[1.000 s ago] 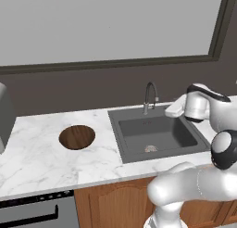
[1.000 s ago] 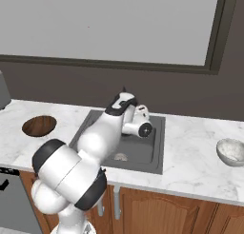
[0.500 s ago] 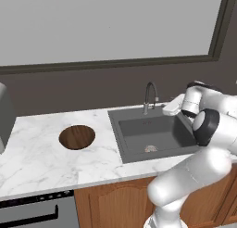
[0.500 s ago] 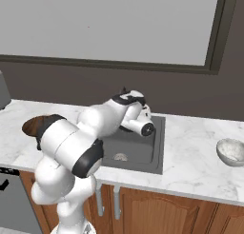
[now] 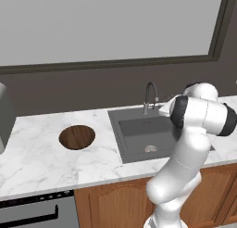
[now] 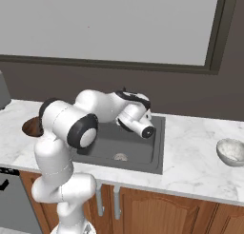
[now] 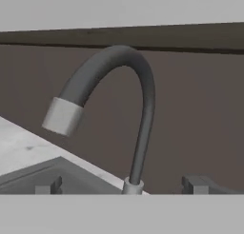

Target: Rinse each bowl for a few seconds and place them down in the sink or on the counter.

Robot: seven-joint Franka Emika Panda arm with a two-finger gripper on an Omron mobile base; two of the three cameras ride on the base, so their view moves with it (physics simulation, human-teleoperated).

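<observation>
The dark brown bowl (image 5: 77, 136) rests on the white marble counter (image 5: 41, 153) left of the sink (image 5: 139, 132); my arm half hides the same bowl (image 6: 31, 127) in the right base view. The pale grey-white bowl (image 6: 232, 151) stands on the counter far right of the sink (image 6: 102, 147). My gripper (image 5: 164, 109) hovers over the basin's back right, just right of the arched faucet (image 5: 149, 97). Its fingers are wide open and empty. The faucet (image 7: 140, 100) looms close in the hand view, spout end (image 7: 62, 116) at the left. No water is visible.
A round drain (image 6: 120, 157) sits in the basin floor. Behind the sink rises a dark wall under a window ledge (image 5: 111, 65). A small lever (image 7: 196, 183) stands by the faucet base. Brown cabinet doors (image 6: 157, 209) run below the counter.
The arm's upper links have swung up and over the sink. The hand has crept a little left toward the faucet. Both bowls lie where they were.
</observation>
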